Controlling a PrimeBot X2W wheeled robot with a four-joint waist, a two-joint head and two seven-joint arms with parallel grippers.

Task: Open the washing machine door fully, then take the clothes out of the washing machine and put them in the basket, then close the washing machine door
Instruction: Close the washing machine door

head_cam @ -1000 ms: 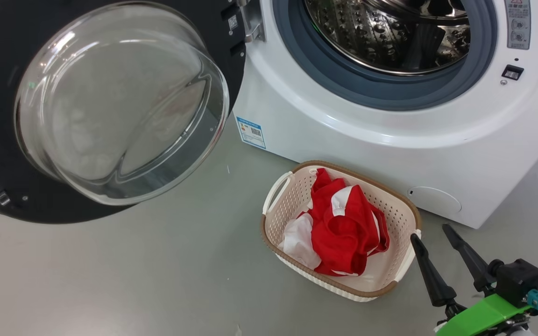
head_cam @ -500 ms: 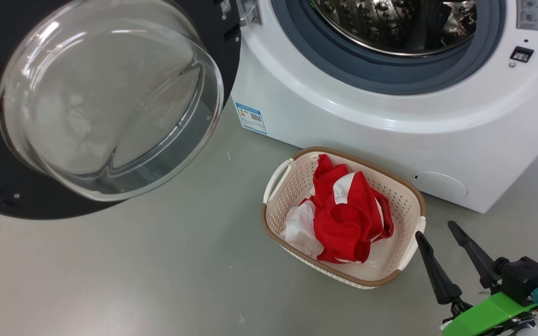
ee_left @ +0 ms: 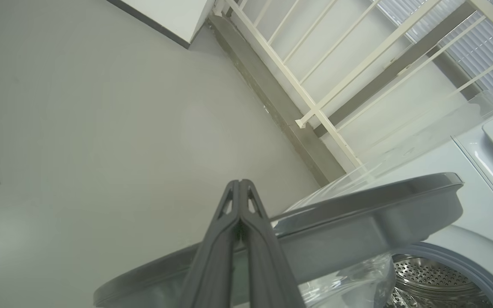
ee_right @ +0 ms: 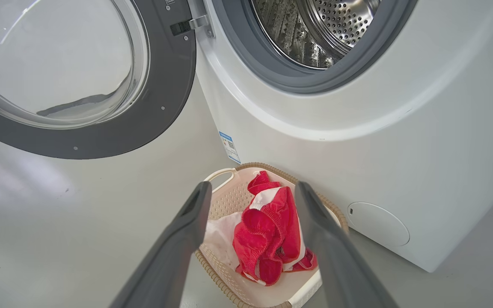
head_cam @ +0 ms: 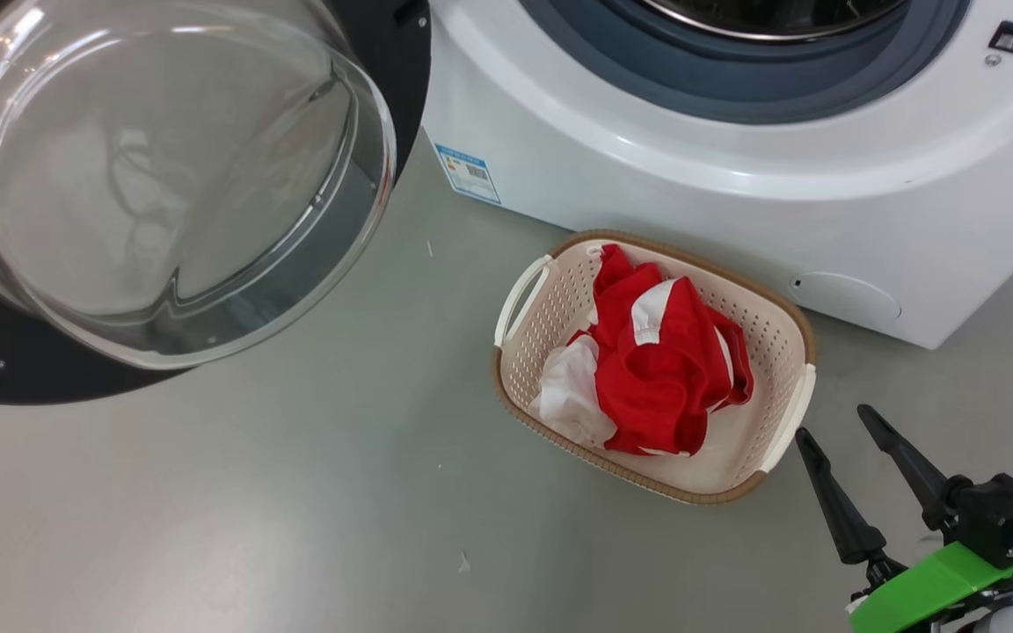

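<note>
The washing machine door (head_cam: pixel 155 176) hangs wide open at the left, glass bowl facing me. The white washing machine (head_cam: pixel 691 193) fills the upper right, and its steel drum (ee_right: pixel 315 30) looks empty. The cream basket (head_cam: pixel 550 316) stands on the floor before it, holding the red and white clothes (head_cam: pixel 665 369). My right gripper (head_cam: pixel 833 422) is open and empty, just right of the basket's near corner, and the right gripper (ee_right: pixel 251 186) points at the basket (ee_right: pixel 225 196). My left gripper (ee_left: pixel 240 183) is shut on nothing, beside the door's grey outer edge (ee_left: pixel 357 218).
Grey floor spreads left of and in front of the basket. A white railing (ee_left: pixel 315 115) and a wall base run behind the open door. A round service cover (head_cam: pixel 849 299) sits low on the machine's front, and a blue label (head_cam: pixel 467 171) near its left corner.
The head camera has tilted down, so the whole picture slid up. The right gripper has drawn back a little from the basket's corner. Basket and clothes lie as before.
</note>
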